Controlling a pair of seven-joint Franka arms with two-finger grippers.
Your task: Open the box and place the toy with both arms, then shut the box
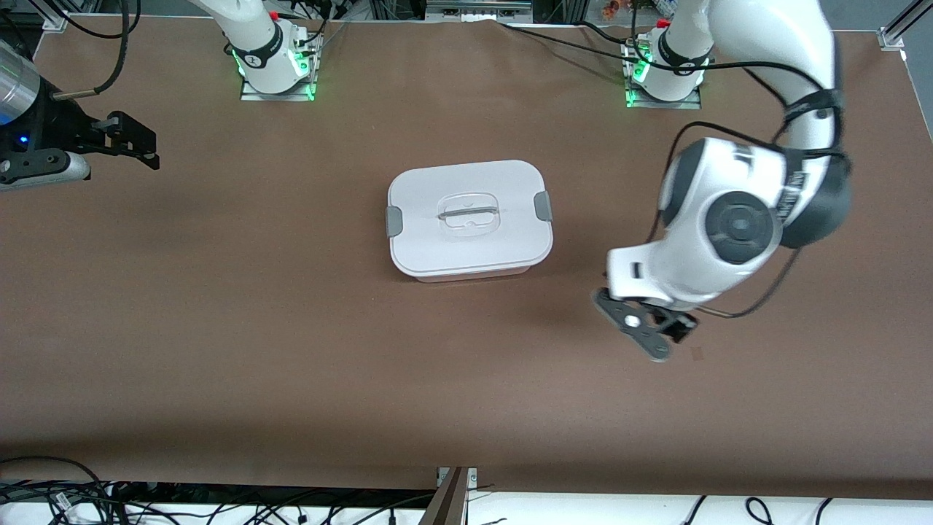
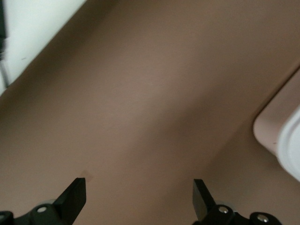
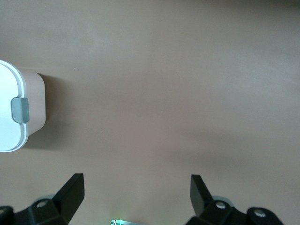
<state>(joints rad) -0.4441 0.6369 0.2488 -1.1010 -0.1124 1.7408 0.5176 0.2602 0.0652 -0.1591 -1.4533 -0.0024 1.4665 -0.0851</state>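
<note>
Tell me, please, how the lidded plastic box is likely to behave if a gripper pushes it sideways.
The box looks like thin plastic, so probably light and stiff; it would likely slide on the smooth table rather than tip, being low and wide. Its lid sits flush with the grey clips at its ends, so it should stay on.

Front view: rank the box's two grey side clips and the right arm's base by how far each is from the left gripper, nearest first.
Measured from the left gripper, over bare table toward the left arm's end:
1. The grey clip on the end of the box facing the left arm.
2. The grey clip on the box's end facing the right arm.
3. The right arm's base, at the table's top edge.
</note>
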